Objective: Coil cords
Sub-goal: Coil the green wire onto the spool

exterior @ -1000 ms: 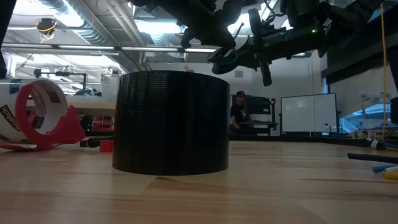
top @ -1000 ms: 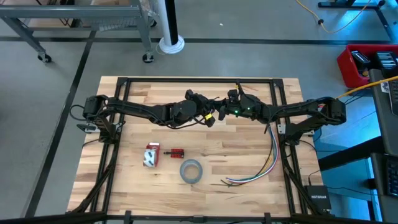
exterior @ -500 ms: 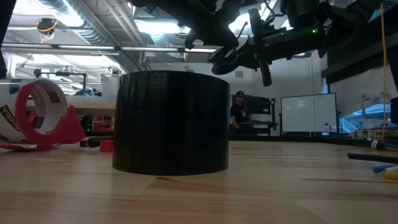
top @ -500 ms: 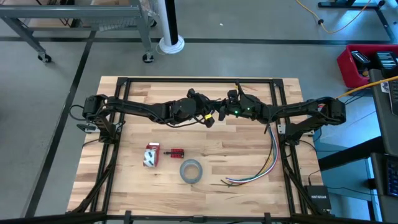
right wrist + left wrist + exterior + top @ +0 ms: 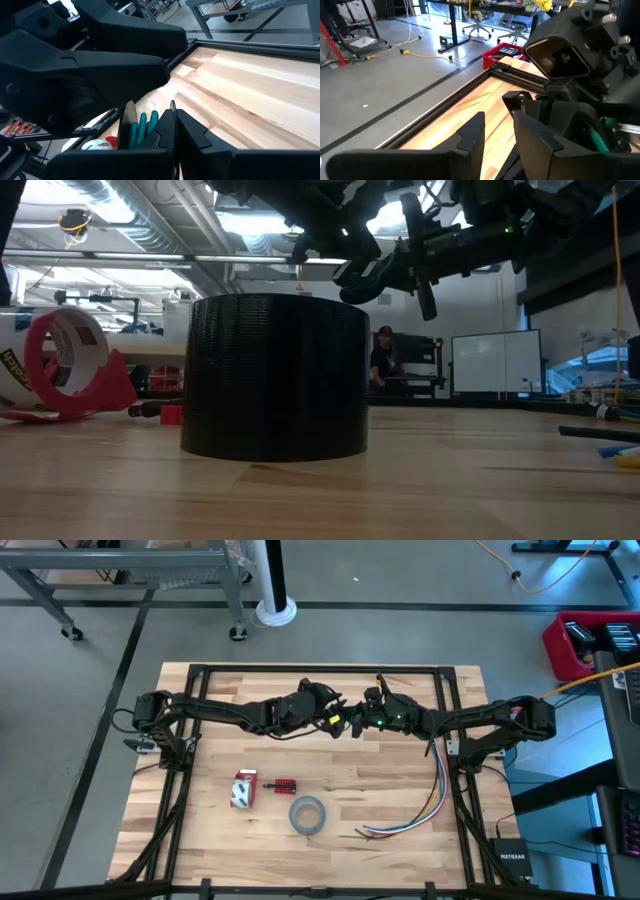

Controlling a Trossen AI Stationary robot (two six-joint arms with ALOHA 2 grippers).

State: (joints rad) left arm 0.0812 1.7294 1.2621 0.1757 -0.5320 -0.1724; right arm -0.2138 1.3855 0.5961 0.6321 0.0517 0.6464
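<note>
Mid-coiling above upper centre of the pale wooden desk (image 5: 400, 780): thin teal-green cord (image 5: 341, 724) between 2 claws, left claw (image 5: 330, 708) spread, right claw (image 5: 356, 723) pressed together.

I see the cord (image 5: 358, 278) as a small, dark, rounded loop of thin line. It is bundled up and lifted clear of the table (image 5: 450, 480), hanging well above the wood. I can't tell how tightly it is wound.

Bright overhead light, blurred foreground.
</note>
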